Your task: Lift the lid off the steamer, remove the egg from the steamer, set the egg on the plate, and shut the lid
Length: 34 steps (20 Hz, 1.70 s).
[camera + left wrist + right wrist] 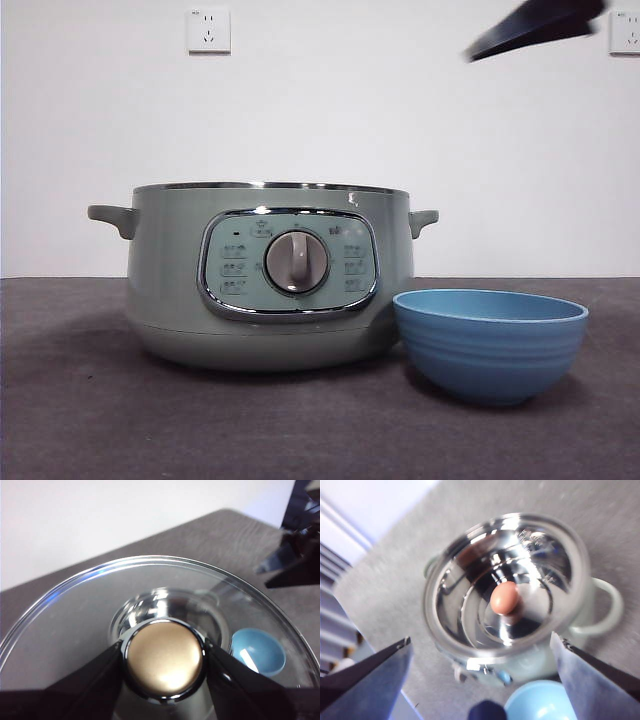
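Observation:
The pale green steamer [170,270] stands open on the table with no lid on it. In the right wrist view its shiny inside [470,580] holds a brown egg [504,598] near the middle. My right gripper [481,639] hangs high above the steamer, open and empty. My left gripper [164,652] is shut on the round knob [165,667] of the clear glass lid [75,625] and holds the lid up in the air. The blue bowl [490,345] stands empty beside the steamer, and shows in the right wrist view [540,705].
The table top [80,420] is dark grey, with a white wall and sockets [208,29] behind. A black arm tip [535,25] shows at the top right of the front view. The other arm [300,540] shows beside the lid in the left wrist view.

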Available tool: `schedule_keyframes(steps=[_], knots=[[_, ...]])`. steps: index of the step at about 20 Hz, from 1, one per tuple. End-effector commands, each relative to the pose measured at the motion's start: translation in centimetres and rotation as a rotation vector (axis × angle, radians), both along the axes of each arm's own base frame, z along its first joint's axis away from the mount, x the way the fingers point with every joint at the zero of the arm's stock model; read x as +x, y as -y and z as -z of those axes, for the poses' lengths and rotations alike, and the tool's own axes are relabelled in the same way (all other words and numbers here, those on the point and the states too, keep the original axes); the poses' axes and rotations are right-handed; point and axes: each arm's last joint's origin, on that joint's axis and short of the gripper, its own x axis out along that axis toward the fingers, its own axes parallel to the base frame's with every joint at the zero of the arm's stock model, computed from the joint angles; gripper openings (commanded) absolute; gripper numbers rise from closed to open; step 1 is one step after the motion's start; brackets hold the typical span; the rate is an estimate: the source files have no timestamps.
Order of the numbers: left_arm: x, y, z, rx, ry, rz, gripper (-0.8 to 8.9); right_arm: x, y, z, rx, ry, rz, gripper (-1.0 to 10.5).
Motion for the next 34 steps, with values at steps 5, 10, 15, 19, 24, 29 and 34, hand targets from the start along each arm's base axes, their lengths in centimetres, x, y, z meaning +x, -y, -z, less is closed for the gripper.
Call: schedule_keyframes(steps=[5, 10, 15, 19, 24, 29, 34], knots=[[-5.0, -2.9, -0.5, -0.074, 0.078, -0.071, -0.08, 4.9, -8.7, 1.8, -0.181, -0.029, -0.018, 4.7], [-5.8, -3.3, 0.0, -0.056, 0.047, -0.071, -0.08, 7.9, -14.0, 4.9, -0.31, -0.05, -0.017, 4.7], [-5.8, -3.3, 0.0, -0.055, 0.039, -0.061, -0.08, 9.5, -15.8, 9.3, -0.392, -0.104, -0.011, 4.7], [-5.8, -3.3, 0.0, -0.054, 0.038, -0.06, -0.08, 10.1, -16.3, 10.1, -0.385, -0.089, -0.002, 4.7], [-5.8, -3.3, 0.0, -0.054, 0.037, -0.06, -0.08, 10.6, -16.7, 12.0, -0.413, -0.122, -0.007, 4.7], [-5.8, -3.3, 0.1, -0.052, 0.035, -0.06, -0.08, 10.9, -17.0, 13.1, -0.419, -0.139, -0.004, 4.7], [-5.8, -3.3, 0.1, -0.051, 0.033, -0.059, -0.08, 11.1, -17.2, 14.0, -0.424, -0.152, -0.003, 3.7]])
